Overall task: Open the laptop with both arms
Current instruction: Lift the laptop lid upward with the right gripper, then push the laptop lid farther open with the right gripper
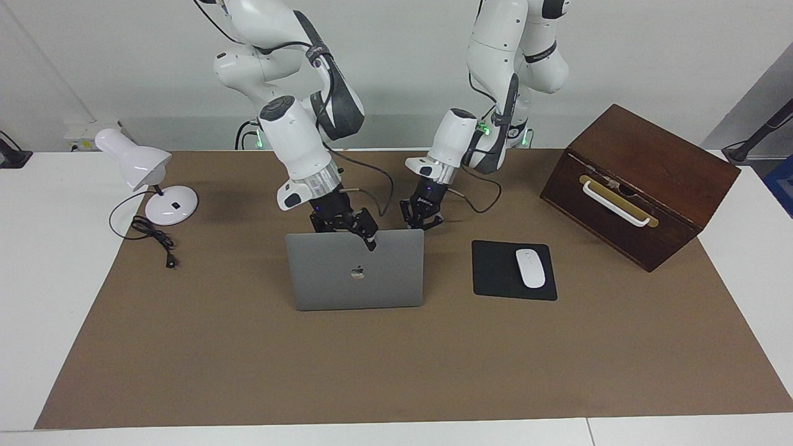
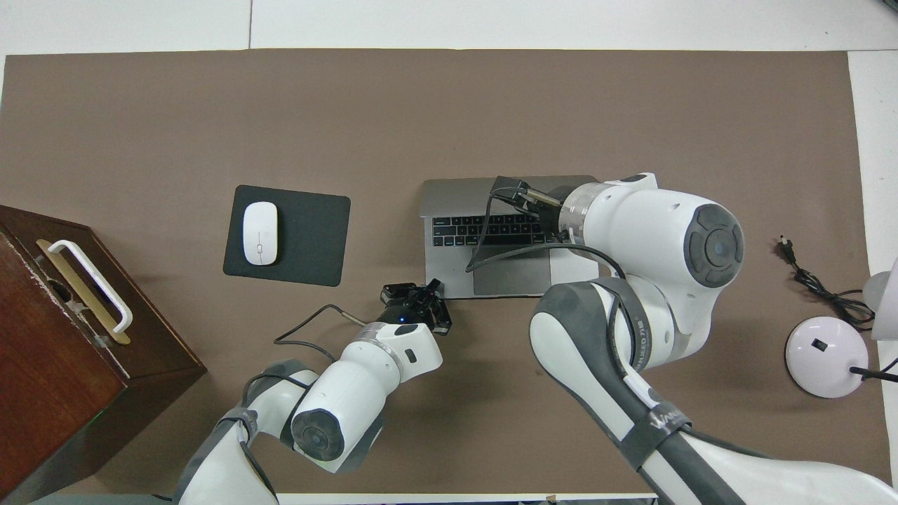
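Silver-grey, thin, stiff laptop [image 1: 355, 272] half-raised: right tool [image 1: 370, 240], wide open, lifts the lid's free edge, while left tool [image 1: 421, 223], pressed together, steadies its base corner.

Thin silver-grey rectangular laptop [image 1: 355, 271], dark logo on lid, black keys within. Beside it, matte black rectangular mouse pad [image 1: 495, 271] under glossy white oval mouse [image 1: 530, 267]. Dark brown wooden box [image 1: 638, 183], brass plate, white handle. Everything on flat brown table mat [image 1: 396, 371].

One high camera faces the robots; another looks steeply down from above them; both cover the brown mat [image 1: 248, 371].
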### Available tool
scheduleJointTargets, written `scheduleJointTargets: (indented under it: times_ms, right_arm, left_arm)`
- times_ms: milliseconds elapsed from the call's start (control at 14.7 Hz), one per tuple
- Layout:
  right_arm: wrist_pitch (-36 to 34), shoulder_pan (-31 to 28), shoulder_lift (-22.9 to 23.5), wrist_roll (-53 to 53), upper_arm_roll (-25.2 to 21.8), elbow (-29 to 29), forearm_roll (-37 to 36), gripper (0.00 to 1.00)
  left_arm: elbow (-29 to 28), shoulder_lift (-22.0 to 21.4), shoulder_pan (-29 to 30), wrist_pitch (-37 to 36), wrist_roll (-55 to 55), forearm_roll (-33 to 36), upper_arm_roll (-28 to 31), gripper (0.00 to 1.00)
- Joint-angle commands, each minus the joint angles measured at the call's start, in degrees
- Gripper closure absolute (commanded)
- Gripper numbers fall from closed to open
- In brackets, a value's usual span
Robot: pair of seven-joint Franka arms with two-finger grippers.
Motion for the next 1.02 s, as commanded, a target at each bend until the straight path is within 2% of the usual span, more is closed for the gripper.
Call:
scheduleJointTargets:
  times_ms: [0,955]
  right_arm:
    - [-2.8,-1.3,2.7,-1.7,0.3,4.6,-2.4,0.0]
    - [-9.9,-3.8,5.7,-4.4,0.4,13.2,-6.2,0.0]
  left_arm:
    - [2.3,5.7,-0.2,0.3,0.2,0.7,0.5,1.0]
    - [2.4,5.7,-0.2,0.3,0.2,0.7,0.5,1.0]
